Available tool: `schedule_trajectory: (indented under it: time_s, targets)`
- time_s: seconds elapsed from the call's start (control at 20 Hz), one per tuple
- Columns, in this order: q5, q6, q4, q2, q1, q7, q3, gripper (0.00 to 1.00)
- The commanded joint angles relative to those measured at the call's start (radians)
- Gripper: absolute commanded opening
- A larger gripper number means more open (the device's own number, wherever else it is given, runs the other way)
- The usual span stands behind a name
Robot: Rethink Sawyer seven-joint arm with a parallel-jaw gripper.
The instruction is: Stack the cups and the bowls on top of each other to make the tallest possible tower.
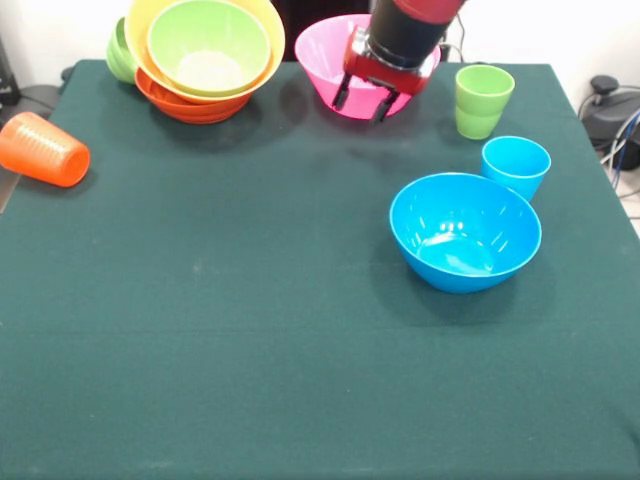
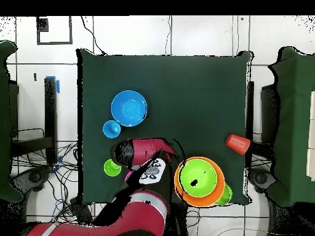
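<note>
My gripper (image 1: 362, 100) hangs open over the front rim of the large pink bowl (image 1: 330, 55) at the table's far side, with nothing between its fingers. A pile stands at the far left: a lime green bowl (image 1: 208, 45) nested in a large yellow bowl (image 1: 262, 28), on a red-orange bowl (image 1: 190, 105). A small green bowl (image 1: 120, 50) leans behind the pile. The orange cup (image 1: 45, 150) lies on its side at the left edge. The green cup (image 1: 483, 100) and the light blue cup (image 1: 515, 165) stand upright beside the blue bowl (image 1: 465, 230). From overhead the arm (image 2: 138, 153) covers most of the pink bowl.
The dark green cloth (image 1: 250, 350) covers the whole table. Cables and a black device (image 1: 610, 110) lie off the right edge. In the overhead view, the blue bowl (image 2: 129, 108), blue cup (image 2: 111, 129) and green cup (image 2: 112, 167) sit left of the arm, and the pile (image 2: 199, 180) sits right of it.
</note>
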Motion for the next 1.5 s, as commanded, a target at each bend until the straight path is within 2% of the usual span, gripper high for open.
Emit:
schedule_trajectory:
  time_s: [0.05, 0.15, 0.25, 0.35, 0.45, 0.55, 0.8, 0.85, 1.1, 1.25, 1.5]
  targets:
    - [0.036, 0.099, 0.164, -0.217, -0.017, 0.069, 0.096, 1.0]
    - [0.011, 0.09, 0.22, -0.273, -0.012, 0.045, 0.078, 1.0]
    - [-0.016, 0.116, 0.186, -0.263, -0.01, 0.025, 0.061, 1.0]
    - [-0.016, 0.149, 0.107, -0.205, 0.009, 0.06, 0.041, 1.0]
    - [-0.015, 0.188, -0.014, -0.122, 0.05, 0.124, 0.003, 1.0]
    - [-0.003, 0.219, -0.117, -0.047, 0.053, 0.149, -0.006, 1.0]
    - [0.084, 0.236, -0.241, 0.066, -0.036, 0.112, 0.099, 1.0]
    - [0.098, 0.281, -0.271, 0.081, -0.044, 0.106, 0.113, 1.0]
    - [0.081, 0.584, -0.449, 0.125, -0.009, 0.098, 0.086, 1.0]
    - [0.119, 0.586, -0.467, 0.136, 0.006, 0.155, 0.09, 1.0]
    - [0.131, 0.594, -0.472, 0.134, 0.046, 0.225, 0.046, 1.0]
